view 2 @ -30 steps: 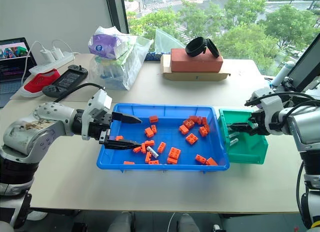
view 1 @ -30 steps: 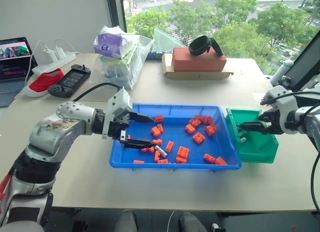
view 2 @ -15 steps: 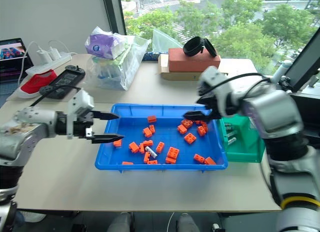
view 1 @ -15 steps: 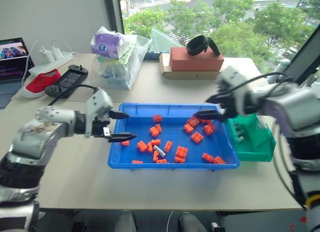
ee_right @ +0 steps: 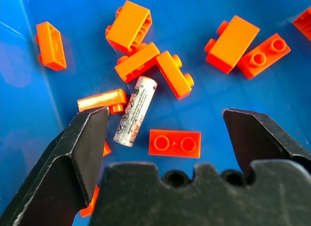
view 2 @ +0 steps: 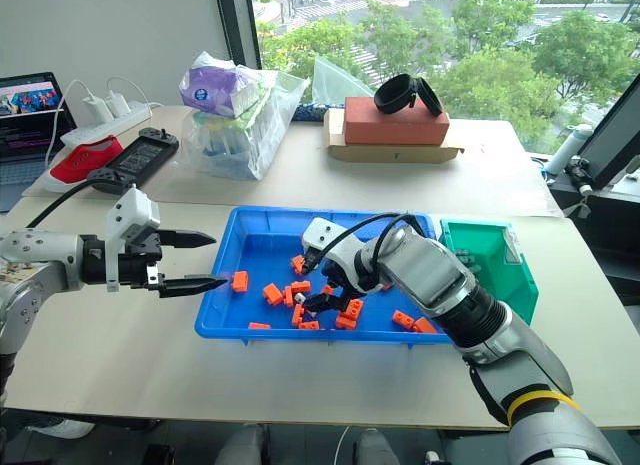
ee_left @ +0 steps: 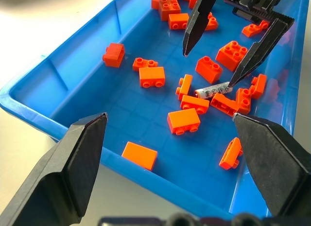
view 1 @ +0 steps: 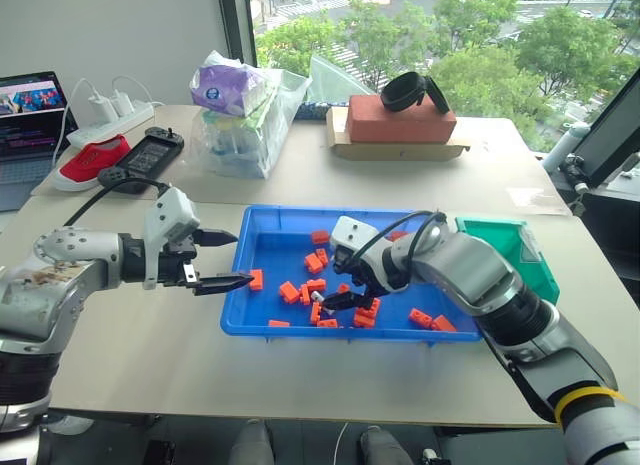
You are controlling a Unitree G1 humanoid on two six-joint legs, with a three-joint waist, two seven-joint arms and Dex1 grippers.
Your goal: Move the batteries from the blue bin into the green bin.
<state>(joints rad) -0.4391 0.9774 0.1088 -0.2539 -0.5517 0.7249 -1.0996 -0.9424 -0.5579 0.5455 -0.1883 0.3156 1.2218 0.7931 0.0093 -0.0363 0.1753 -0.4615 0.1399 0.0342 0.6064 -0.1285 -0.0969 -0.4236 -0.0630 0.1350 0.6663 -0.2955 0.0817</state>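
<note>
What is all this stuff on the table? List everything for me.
battery: one seen, silver, among the bricks in the blue bin
toy bricks: many, orange, scattered in the blue bin
blue bin: one, blue, table centre
green bin: one, green, against the blue bin's right end
brick block: one, reddish, on cardboard at the back
black band: one, on the block
plastic bags: clear bundle, back left
laptop: one, far left
power strip: one, white, far left
red shoe: one
game controller: one, black
left gripper: open, at the blue bin's left rim
right gripper: open, over the battery
</note>
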